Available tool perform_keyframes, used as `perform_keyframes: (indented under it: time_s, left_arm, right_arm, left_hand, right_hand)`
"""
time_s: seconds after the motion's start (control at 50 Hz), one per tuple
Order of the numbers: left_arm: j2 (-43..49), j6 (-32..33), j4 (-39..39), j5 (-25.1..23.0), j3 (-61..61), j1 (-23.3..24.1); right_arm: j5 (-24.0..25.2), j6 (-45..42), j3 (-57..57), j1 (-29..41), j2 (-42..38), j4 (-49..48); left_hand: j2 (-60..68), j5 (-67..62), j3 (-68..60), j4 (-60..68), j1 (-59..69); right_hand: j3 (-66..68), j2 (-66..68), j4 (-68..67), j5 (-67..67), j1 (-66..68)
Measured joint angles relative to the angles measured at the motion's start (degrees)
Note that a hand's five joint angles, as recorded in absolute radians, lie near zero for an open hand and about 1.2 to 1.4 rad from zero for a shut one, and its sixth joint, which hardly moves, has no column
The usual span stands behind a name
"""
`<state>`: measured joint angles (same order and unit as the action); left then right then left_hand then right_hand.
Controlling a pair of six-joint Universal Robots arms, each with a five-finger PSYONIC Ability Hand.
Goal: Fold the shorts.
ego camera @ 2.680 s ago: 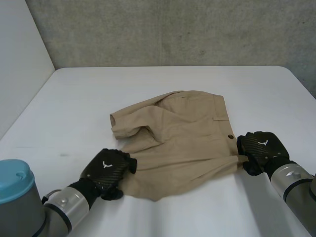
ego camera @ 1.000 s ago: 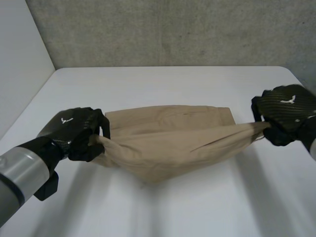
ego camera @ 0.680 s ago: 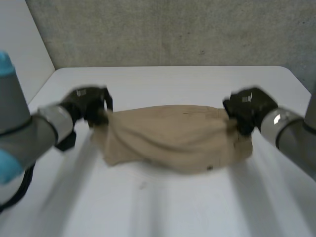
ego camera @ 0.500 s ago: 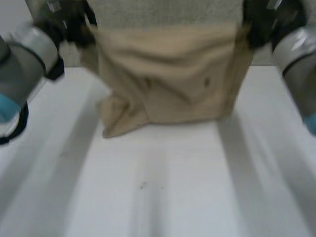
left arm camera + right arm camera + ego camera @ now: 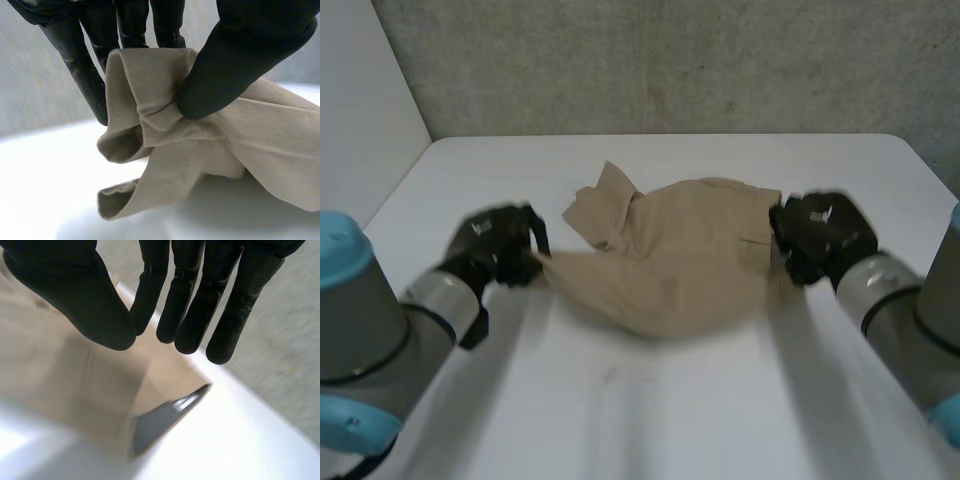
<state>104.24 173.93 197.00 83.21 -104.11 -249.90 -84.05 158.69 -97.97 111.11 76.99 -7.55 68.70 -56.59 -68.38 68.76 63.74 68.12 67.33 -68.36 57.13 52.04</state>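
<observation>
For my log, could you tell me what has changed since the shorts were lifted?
The shorts have come down from the air onto the table. The right hand has let go, its fingers straight. The left hand still pinches its end; both hands stay at opposite ends.

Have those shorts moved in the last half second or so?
Yes. The shorts came down: they hung before the grey wall, now they lie on the table.

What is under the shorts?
The white table lies under the shorts and shows bare all round them. Anything beneath the cloth's middle is covered, so it cannot be seen. The left hand pinches one end of them.
</observation>
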Motion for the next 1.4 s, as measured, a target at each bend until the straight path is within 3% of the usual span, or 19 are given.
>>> perform_keyframes:
  time_s: [0.14,0.34,0.44,0.46,0.5,0.76,1.08,1.16,1.18,1.4]
  left_arm:
    - [2.2,3.4,-1.6,-1.8,-2.9,0.5]
    - [-5.7,9.2,-7.6,-2.1,-7.1,0.1]
    - [-9.3,11.2,-8.5,-2.1,-10.2,0.1]
    - [-9.8,11.7,-8.6,-2.1,-10.8,0.1]
    - [-10.5,12.4,-8.6,-2.1,-11.8,0.1]
    - [-11.0,13.2,-8.7,-1.6,-13.6,0.6]
    - [-16.5,12.3,-12.2,-1.6,-16.5,0.7]
    - [-17.2,12.3,-13.0,-1.6,-17.2,0.7]
    - [-17.3,12.3,-13.2,-1.6,-17.5,0.7]
    - [-16.7,12.3,-13.4,-1.4,-19.5,0.7]
  right_arm:
    - [2.5,0.2,-6.3,-0.1,-0.6,-0.2]
    - [3.9,0.8,-10.8,-0.2,-0.1,-0.4]
    - [3.9,0.7,-12.6,-1.0,1.6,-0.6]
    - [4.0,0.6,-12.9,-1.4,2.0,-0.7]
    - [4.4,0.3,-13.2,-2.4,2.7,-1.1]
    - [14.1,-3.5,-14.2,-9.7,-0.2,-1.9]
    - [14.6,-7.0,-12.7,-11.2,-6.2,-4.1]
    - [14.5,-6.9,-12.1,-11.0,-7.2,-4.5]
    - [14.5,-6.9,-11.9,-10.9,-7.5,-4.6]
    - [14.3,-6.0,-11.1,-10.8,-7.7,-4.9]
  left_hand:
    - [-4.0,1.6,3.7,-4.1,-0.7]
    - [-23.4,20.7,22.8,-23.1,-18.6]
    - [-28.8,26.9,28.1,-29.0,-23.4]
    - [-29.1,27.3,28.5,-29.2,-23.6]
    - [-29.2,27.5,28.6,-29.4,-23.6]
    - [-29.2,27.5,28.6,-29.4,-23.5]
    - [-29.4,27.5,28.6,-29.5,-23.6]
    - [-30.7,28.7,30.0,-30.7,-25.0]
    - [-32.3,30.4,31.7,-32.4,-27.0]
    - [-33.6,31.8,33.0,-33.6,-28.2]
  right_hand:
    - [0.0,0.0,0.0,0.0,0.0]
    - [0.0,0.0,0.0,0.0,0.0]
    - [-12.9,-12.3,12.5,-10.5,-6.0]
    - [-20.6,-19.9,20.7,-18.3,-10.8]
    - [-21.3,-20.3,21.5,-19.1,-11.1]
    - [-28.9,-27.7,29.5,-27.6,-17.9]
    - [-28.7,-27.6,29.0,-27.4,-17.7]
    - [-13.3,-11.7,13.6,-13.7,-5.0]
    - [-3.8,-2.7,4.3,-5.4,0.3]
    - [-0.4,0.3,0.1,-1.6,1.6]
